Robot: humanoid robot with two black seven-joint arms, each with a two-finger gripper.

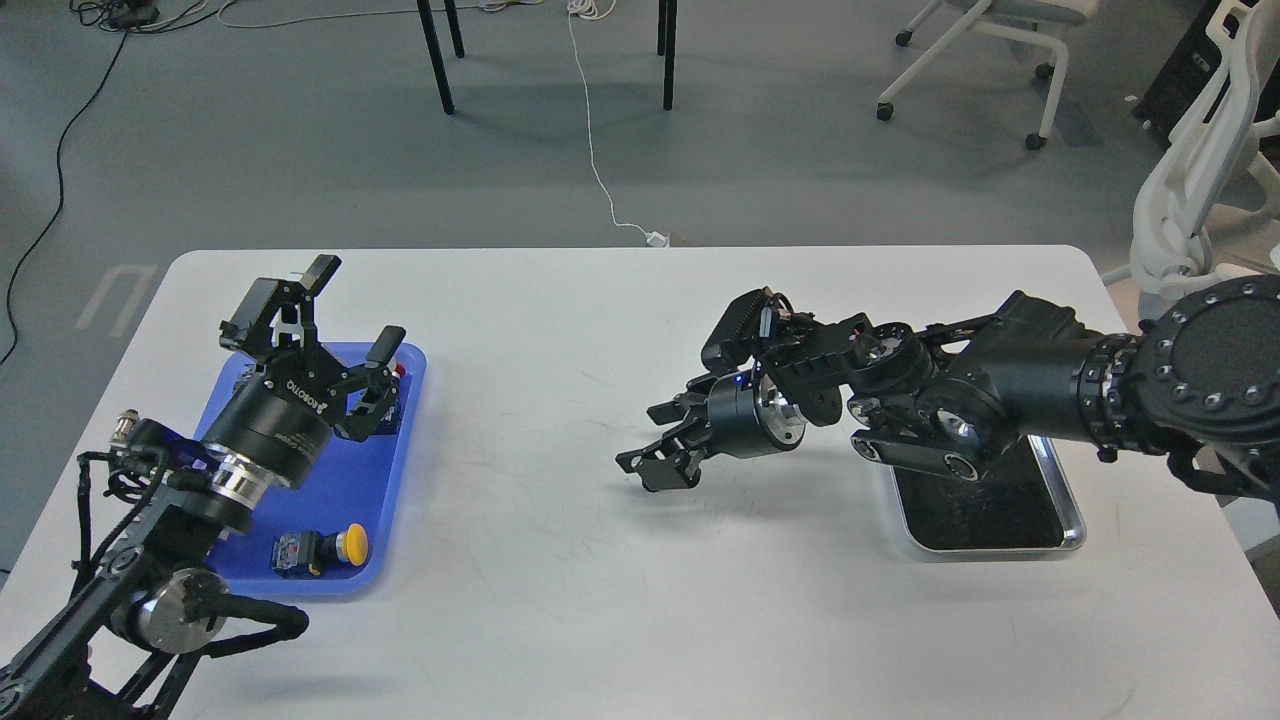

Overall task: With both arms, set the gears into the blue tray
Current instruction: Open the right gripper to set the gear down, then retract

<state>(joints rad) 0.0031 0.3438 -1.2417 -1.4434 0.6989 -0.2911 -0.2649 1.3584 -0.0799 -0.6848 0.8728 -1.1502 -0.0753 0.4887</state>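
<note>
The blue tray (pixel 385 480) lies at the table's left, partly covered by my left arm. Over the tray's far end my left gripper (pixel 352 308) points up and away, open, with nothing between its fingers. My right gripper (pixel 640 440) hovers low over the bare table middle, pointing left, well away from the blue tray. Its fingers are spread open, and I see nothing between them. No gears can be made out anywhere; they are too small or hidden.
A yellow-capped push-button switch (pixel 322 549) lies in the blue tray's near end, and a red-capped one (pixel 400 372) sits at its far right corner. A silver tray with black lining (pixel 1075 520) sits at the right under my right forearm. Chairs and cables stand beyond the table.
</note>
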